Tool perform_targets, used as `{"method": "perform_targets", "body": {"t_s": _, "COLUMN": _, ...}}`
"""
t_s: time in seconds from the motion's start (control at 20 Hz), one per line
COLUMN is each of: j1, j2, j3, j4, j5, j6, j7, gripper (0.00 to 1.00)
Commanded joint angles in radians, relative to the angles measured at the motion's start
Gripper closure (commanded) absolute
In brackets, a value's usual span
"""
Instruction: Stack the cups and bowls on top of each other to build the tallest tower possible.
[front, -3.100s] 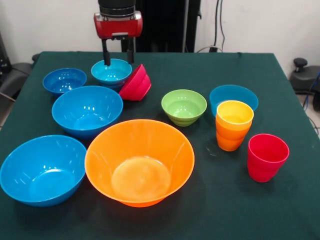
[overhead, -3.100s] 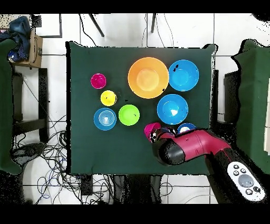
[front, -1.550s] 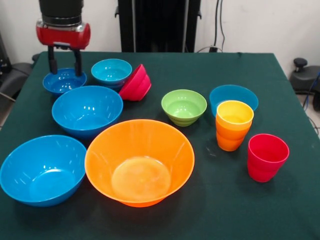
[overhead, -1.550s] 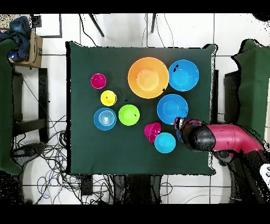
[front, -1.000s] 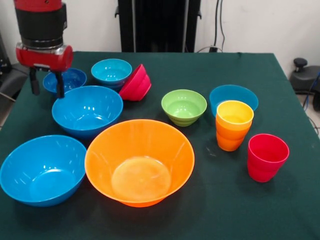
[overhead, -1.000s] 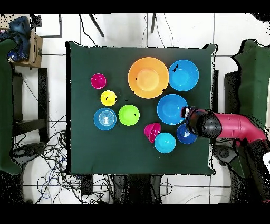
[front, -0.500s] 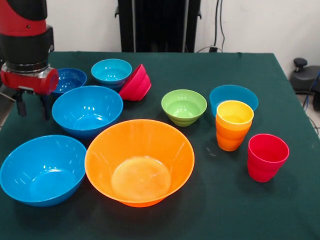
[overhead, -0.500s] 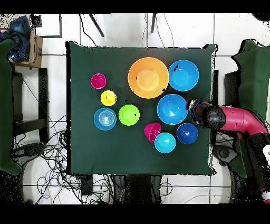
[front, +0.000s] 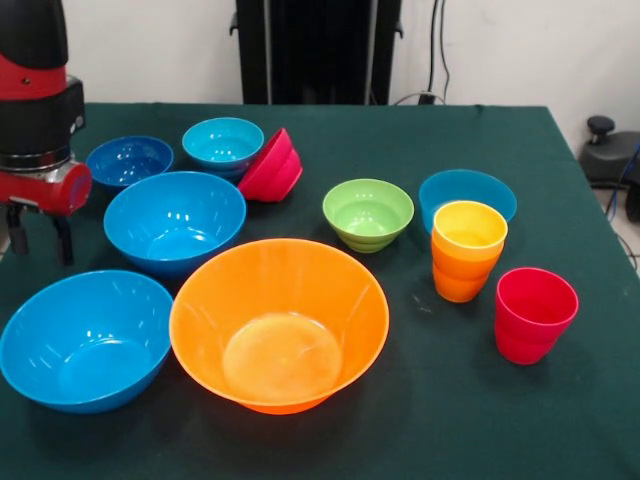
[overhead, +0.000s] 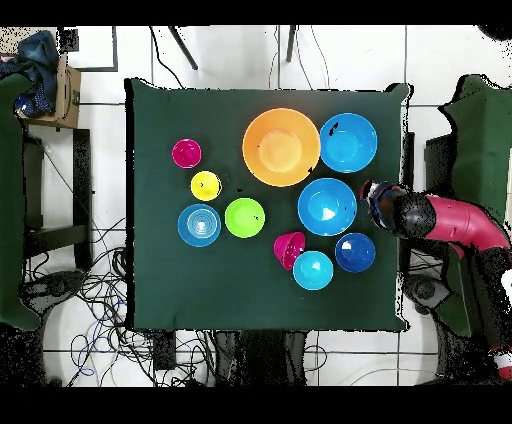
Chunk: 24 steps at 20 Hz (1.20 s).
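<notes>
Tool (front: 38, 238), fingers spread and empty, hovers at the green worktop's (front: 420, 150) edge; nearest large glossy blue plastic bowl (front: 85, 338) lies toward 5 o'clock, beside the very large orange bowl (front: 279, 322).

A green-clothed table (front: 420, 150) carries eight loose bowls (front: 279, 320) and apparently three cups (front: 535, 313).

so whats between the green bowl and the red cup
The yellow cup nested in the orange cup stands between the green bowl and the red cup, clearest in the front view.
</notes>
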Motion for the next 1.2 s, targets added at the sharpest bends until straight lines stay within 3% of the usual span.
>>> {"method": "perform_targets", "body": {"t_s": 0.05, "j1": 0.032, "j2": 0.062, "j3": 0.011, "j4": -0.097, "j5": -0.051, "j6": 0.049, "j7": -0.196, "gripper": 0.00}}
{"method": "perform_targets", "body": {"t_s": 0.45, "j1": 0.061, "j2": 0.073, "j3": 0.001, "j4": -0.127, "j5": -0.036, "j6": 0.081, "j7": -0.174, "gripper": 0.00}}
{"method": "perform_targets", "body": {"t_s": 1.2, "j1": 0.083, "j2": 0.103, "j3": -0.023, "j4": -0.144, "j5": -0.055, "j6": 0.030, "j7": -0.146, "gripper": 0.00}}
